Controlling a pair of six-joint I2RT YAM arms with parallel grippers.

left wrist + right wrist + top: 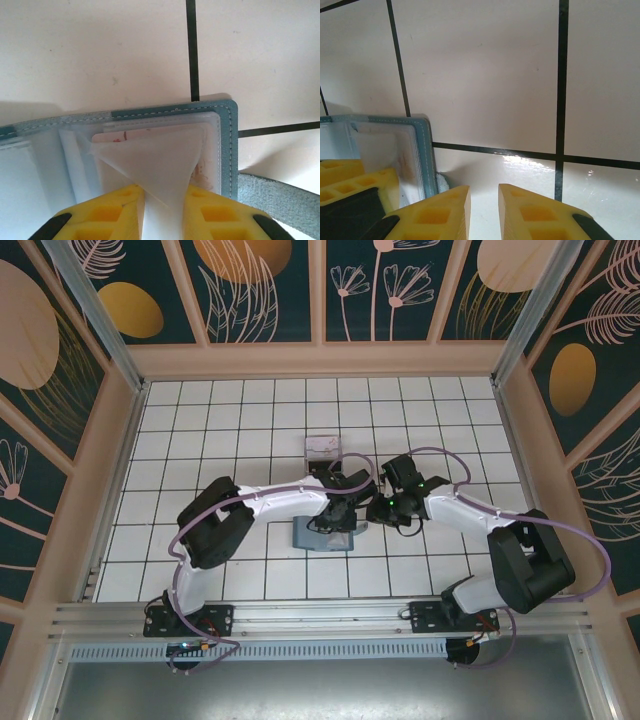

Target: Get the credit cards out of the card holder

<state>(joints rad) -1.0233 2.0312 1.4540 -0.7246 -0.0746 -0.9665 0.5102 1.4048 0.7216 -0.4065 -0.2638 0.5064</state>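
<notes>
The flat teal-blue bifold card holder [322,537] lies open near the middle of the white tiled table [200,420]; the left gripper [164,197] is partly open over its translucent plastic sleeve [160,160], with a pale whitish-pink card [125,135] showing behind. The right gripper [484,200] sits just right of the holder's corner, slightly ajar and empty.
</notes>
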